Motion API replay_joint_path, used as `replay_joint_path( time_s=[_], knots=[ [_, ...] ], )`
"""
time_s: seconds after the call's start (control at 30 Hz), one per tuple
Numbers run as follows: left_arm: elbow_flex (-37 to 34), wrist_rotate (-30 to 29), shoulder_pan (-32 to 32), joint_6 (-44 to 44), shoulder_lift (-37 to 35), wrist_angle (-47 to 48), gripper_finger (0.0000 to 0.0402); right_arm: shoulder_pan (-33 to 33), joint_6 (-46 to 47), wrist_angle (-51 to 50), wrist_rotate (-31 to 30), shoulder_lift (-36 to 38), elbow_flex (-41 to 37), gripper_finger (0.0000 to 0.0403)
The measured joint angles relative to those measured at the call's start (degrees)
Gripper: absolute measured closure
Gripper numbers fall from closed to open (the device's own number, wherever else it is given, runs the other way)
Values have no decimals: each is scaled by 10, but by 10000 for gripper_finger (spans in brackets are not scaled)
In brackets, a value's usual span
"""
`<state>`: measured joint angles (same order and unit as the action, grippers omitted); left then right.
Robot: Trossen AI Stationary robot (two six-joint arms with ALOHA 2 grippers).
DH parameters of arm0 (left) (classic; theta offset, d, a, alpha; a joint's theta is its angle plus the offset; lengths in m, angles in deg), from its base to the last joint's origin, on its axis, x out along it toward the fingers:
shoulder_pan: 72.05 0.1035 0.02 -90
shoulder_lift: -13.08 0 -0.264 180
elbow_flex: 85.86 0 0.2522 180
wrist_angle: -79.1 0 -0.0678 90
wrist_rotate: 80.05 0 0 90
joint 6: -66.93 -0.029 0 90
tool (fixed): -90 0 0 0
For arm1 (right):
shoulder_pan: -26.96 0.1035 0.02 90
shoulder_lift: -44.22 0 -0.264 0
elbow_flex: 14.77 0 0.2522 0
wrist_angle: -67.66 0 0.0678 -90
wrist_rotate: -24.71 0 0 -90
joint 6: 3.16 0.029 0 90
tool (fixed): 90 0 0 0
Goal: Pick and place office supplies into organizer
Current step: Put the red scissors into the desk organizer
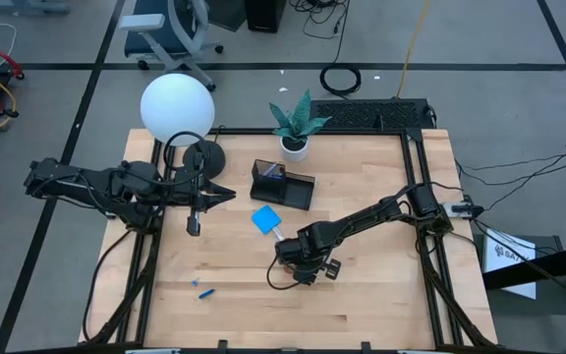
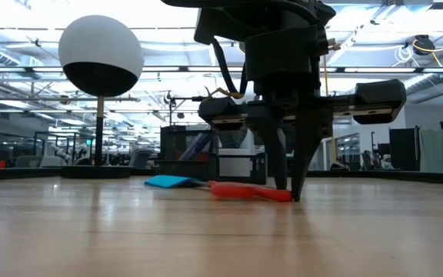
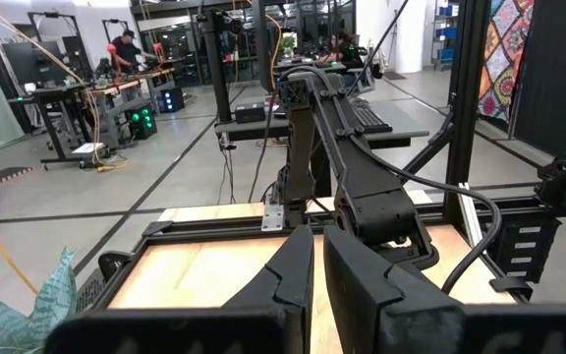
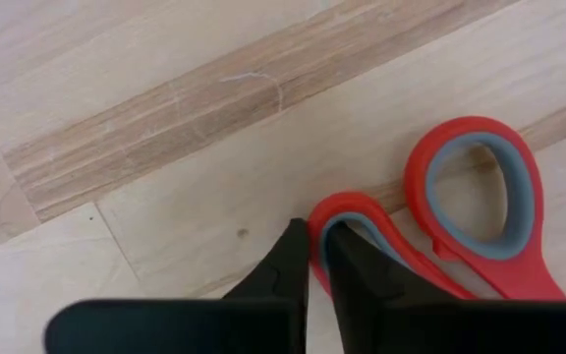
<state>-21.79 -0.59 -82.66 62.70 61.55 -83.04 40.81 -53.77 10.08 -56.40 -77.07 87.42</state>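
The red-handled scissors lie flat on the wooden table, under my right gripper. In the low view they show as a red bar at that gripper's fingertips. In the high view my right gripper hides them. The bright blue note pad lies flat just beyond, toward the black organizer. A tiny blue piece lies near the table's near-left part. My left gripper waits, shut and level, left of the organizer, clear of everything. My right gripper comes from above, pointing down, and is shut on the rim of the scissors' smaller handle loop. One finger stands inside the loop and one outside it. The scissors still lie flat on the table.
A lamp with a white globe and a round black base stands at the far left. A plant in a white pot stands behind the organizer. Bare wood lies along the near edge and to the right.
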Motion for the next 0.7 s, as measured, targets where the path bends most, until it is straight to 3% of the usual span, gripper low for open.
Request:
replay_joint_path(
  time_s=[0.43,0.7],
  knots=[
    [0,0,0,0,0,0,364,2,2,-2,-3,10,-2,393],
    [0,0,0,0,0,3,364,4,18,-5,-40,42,-2,397]
  ],
)
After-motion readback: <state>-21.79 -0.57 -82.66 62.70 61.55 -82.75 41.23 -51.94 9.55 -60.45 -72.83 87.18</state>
